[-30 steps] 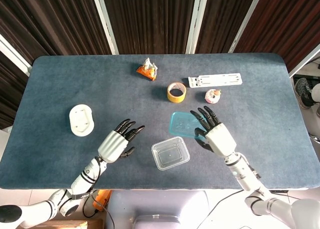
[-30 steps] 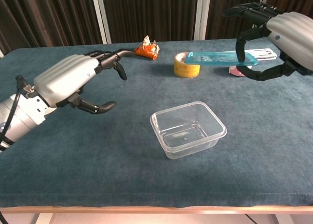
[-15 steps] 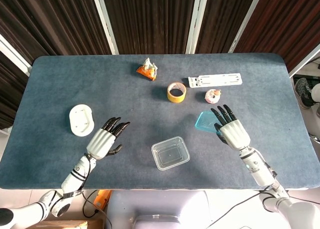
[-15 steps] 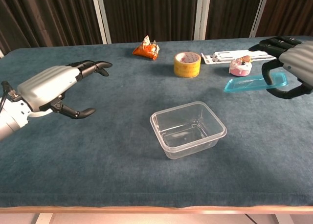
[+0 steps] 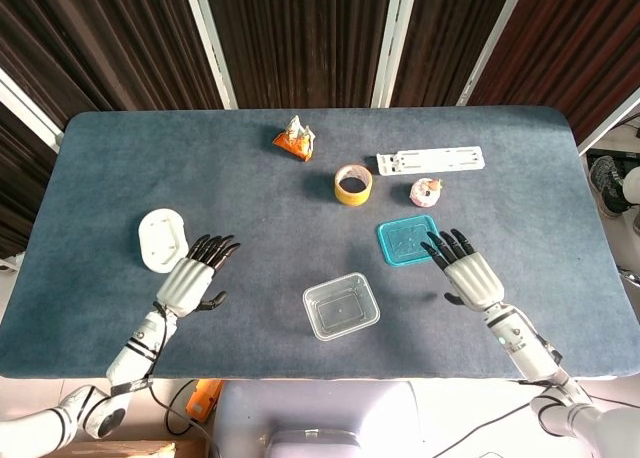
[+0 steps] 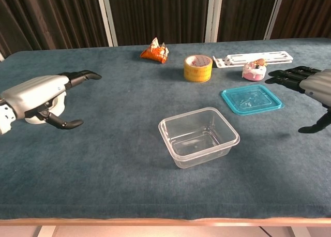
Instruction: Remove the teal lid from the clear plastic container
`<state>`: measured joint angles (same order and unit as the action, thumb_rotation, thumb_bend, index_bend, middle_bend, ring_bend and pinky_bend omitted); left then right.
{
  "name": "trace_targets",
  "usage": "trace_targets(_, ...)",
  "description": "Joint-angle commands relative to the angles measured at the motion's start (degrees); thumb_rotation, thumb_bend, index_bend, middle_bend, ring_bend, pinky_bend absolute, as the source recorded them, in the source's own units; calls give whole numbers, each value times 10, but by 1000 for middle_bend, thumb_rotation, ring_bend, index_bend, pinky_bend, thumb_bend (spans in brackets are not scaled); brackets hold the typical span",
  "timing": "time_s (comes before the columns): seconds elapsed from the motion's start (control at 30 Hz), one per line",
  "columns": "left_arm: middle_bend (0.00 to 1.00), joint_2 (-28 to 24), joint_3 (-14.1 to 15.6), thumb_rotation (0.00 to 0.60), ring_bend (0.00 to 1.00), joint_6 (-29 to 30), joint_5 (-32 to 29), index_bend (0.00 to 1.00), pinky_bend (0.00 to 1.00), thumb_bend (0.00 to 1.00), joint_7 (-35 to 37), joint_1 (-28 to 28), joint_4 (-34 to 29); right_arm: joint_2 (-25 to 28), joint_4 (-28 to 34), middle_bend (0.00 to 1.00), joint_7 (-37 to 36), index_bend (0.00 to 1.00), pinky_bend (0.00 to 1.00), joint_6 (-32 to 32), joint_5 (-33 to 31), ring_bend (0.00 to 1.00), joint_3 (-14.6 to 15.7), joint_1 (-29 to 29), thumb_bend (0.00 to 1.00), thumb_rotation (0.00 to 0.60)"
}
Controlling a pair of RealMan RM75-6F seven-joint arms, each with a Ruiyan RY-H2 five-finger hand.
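The blue-grey table (image 5: 120,168) holds a clear plastic box (image 5: 341,306) with no lid on it. The flat teal lid (image 5: 407,242) lies just beside it. The right hand (image 5: 470,274) and left hand (image 5: 187,279) are spread, holding nothing.

Left hand (image 5: 188,281) low at the left, palm down, fingers apart, holding nothing, right hand (image 5: 470,275) at the right, fingers spread forward, empty
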<state>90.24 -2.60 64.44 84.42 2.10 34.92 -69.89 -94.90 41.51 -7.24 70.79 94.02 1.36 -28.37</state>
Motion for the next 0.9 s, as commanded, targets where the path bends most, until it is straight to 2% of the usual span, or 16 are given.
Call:
trace_targets(0.03, 0, -61, 4, 600, 0, -12, -23, 0, 24, 281, -21, -18, -65, 105, 159, 0, 49, 0, 0, -28, -17, 0, 16, 21, 38, 600)
trace_targets(0.17, 0, -122, 22, 600, 0, 34, -15, 0, 0, 288, -48, -56, -123, 191, 285, 0, 107, 0, 0, 12, -39, 0, 11, 56, 34, 600)
trace_targets(0.3, 0, -191, 51, 600, 0, 128, -14, 0, 0, 311, -90, -133, -190, 275, 422, 0, 213, 0, 0, 99, -102, 0, -5, 131, 34, 600)
trace_targets(0.4, 0, -223, 70, 600, 0, 208, -20, 0, 0, 314, -117, -200, -221, 310, 496, 0, 254, 0, 0, 166, -143, 0, -12, 186, 35, 600)
trace_targets(0.5, 0, -227, 82, 600, 0, 274, -21, 0, 0, 316, -112, -257, -222, 317, 510, 0, 222, 0, 0, 229, -156, 0, -18, 234, 35, 600)
trace_targets(0.57, 0, -226, 86, 600, 0, 282, -16, 0, 0, 319, -82, -273, -215, 317, 507, 0, 204, 0, 0, 254, -158, 0, -21, 254, 35, 600)
trace_targets(0.63, 0, -236, 94, 600, 0, 269, 5, 0, 0, 317, -67, -270, -204, 318, 503, 0, 184, 0, 0, 273, -135, 0, -22, 262, 35, 600)
trace_targets(0.9, 0, -234, 90, 600, 0, 244, 15, 0, 0, 316, -59, -264, -190, 318, 493, 0, 168, 0, 0, 248, -125, 0, -19, 261, 35, 600)
